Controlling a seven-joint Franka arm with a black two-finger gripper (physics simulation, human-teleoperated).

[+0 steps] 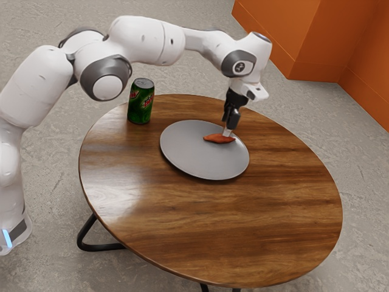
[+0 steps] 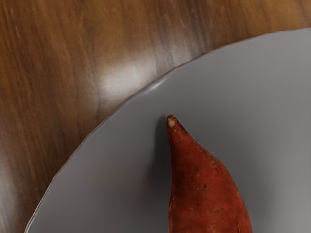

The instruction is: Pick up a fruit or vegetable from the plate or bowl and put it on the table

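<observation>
Exterior view, right of centre: the tool [image 1: 227,133] is at the yam [image 1: 212,139] on the plate [image 1: 194,161], wide or narrow, can't tell! Wrist view catches a pale-ended tip near the plate's edge; table [image 1: 273,225] stretches to the exterior's lower right.

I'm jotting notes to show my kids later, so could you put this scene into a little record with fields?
vegetable: reddish sweet potato, lying on the plate
plate: gray, round
table: round, wooden
drink can: green, upright on the table, off the plate
gripper: black, pointing down at the sweet potato
job status: vegetable not yet on the table
</observation>
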